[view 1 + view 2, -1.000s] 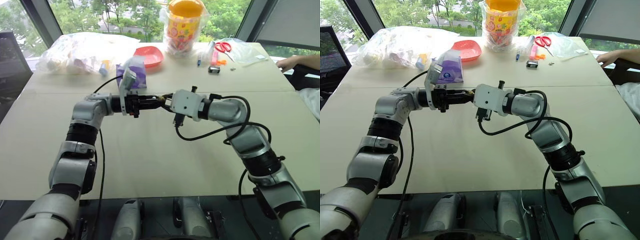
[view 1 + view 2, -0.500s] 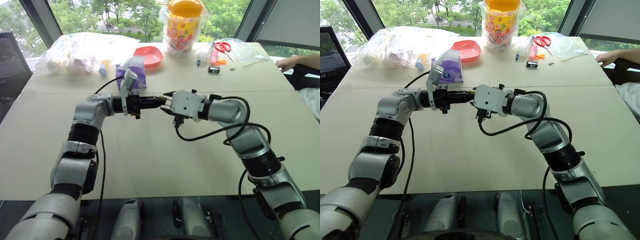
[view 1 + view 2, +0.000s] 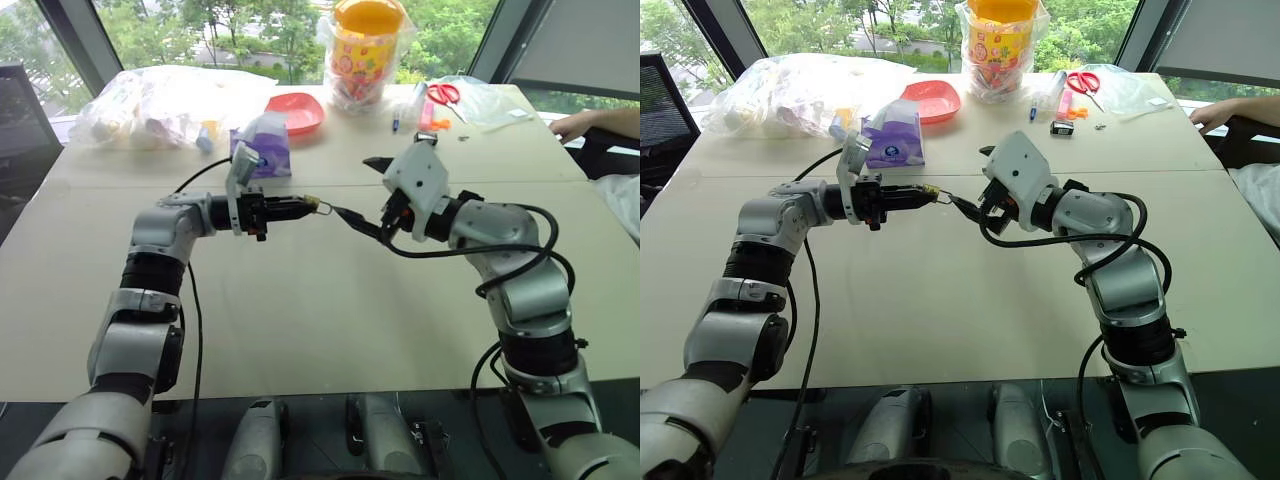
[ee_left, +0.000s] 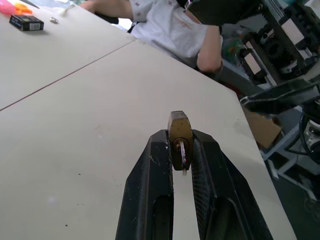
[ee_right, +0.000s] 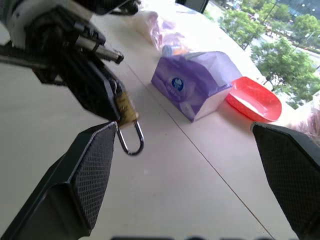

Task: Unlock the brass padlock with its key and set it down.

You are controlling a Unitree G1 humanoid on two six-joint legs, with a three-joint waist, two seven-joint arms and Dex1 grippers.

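Observation:
The brass padlock point(image 3: 312, 203) hangs over the beige table point(image 3: 320, 320), pinched at the tip of my left gripper point(image 3: 300, 206), which is shut on it and points toward the right arm. The left wrist view shows its gold body point(image 4: 179, 135) between the two black fingers. Its thin silvery shackle point(image 5: 131, 142) loops out of the body point(image 5: 126, 107) toward my right gripper point(image 3: 366, 190). That gripper is open wide, a short gap from the padlock, with nothing between its fingers. I cannot make out the key.
Behind the arms lie a purple tissue pack point(image 3: 265, 145), a red dish point(image 3: 298, 112), a clear bag of items point(image 3: 170, 105), a yellow tub point(image 3: 370, 45), scissors point(image 3: 447, 93) and a small black box point(image 3: 428, 139). A person's hand point(image 3: 590, 125) rests at the right edge.
My right gripper has opened from shut, rolled, and drawn back to the right and up, away from the padlock. The left gripper has kept the padlock almost still.

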